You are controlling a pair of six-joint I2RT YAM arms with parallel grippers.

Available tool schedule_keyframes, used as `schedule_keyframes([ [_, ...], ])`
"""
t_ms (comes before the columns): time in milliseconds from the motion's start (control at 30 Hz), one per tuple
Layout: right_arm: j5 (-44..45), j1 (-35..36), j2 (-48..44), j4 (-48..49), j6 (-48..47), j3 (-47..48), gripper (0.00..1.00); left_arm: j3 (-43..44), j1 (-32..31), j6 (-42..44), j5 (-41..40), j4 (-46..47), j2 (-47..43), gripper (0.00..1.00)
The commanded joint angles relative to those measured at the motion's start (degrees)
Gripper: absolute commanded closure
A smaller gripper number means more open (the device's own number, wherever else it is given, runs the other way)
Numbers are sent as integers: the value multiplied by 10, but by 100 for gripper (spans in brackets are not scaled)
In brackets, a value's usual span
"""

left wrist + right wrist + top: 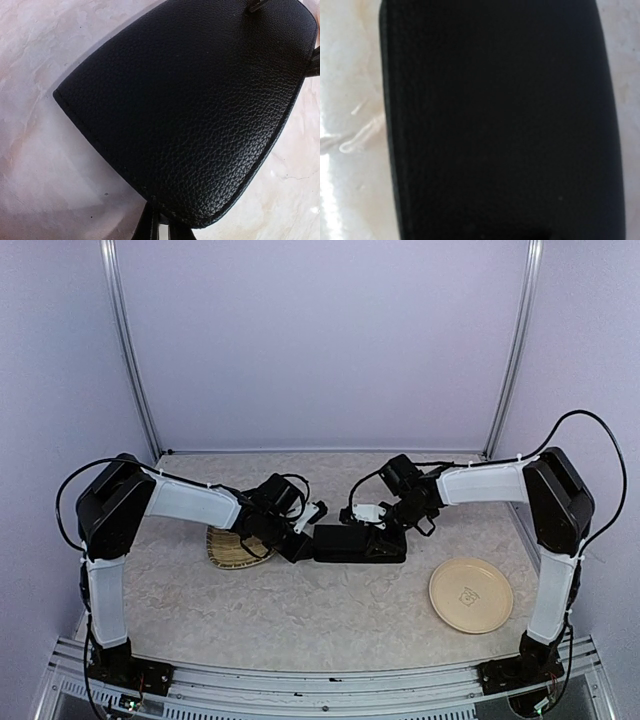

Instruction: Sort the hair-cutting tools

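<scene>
— At mid-surface, what has been done?
— Nothing is seen sorted. The black case (358, 543) is flanked by the left tool (299, 547) and right tool (386, 538); the left is nearly shut, the right's spread cannot be told. No scissors or clips are seen, so they are presumably inside the case.

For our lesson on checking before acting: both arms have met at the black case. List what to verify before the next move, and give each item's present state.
1. Black case lies on the table between both grippers: ok.
2. Left gripper is at the case's left end: ok. Whether it grips: most likely yes.
3. Right gripper is at the case's right end: ok. Whether it grips: cannot tell.
4. Scissors and clips in sight: not ok, no view shows them.
5. Case zipped or unzipped: cannot tell.
6. Woven tray and round plate are on the table: ok.
</scene>
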Motion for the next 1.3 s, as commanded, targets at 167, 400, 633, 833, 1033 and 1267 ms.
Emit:
schedule_keyframes([
  [167,-6,21,61,-91,44,-39,45,56,12,-43,-21,-42,18,100],
  [400,-46,47,17,-150,35,-22,41,134,56,-26,-91,-92,64,100],
  [633,-19,47,-37,-165,-4,29,33,129,58,-3,-92,-81,67,100],
  [833,27,61,-18,-71,-71,45,26,151,61,5,-81,-80,86,100],
  [1033,24,85,24,17,-22,115,30,170,66,7,-66,-77,104,100],
  [1267,29,101,67,71,22,113,39,174,71,6,-57,-80,110,100],
])
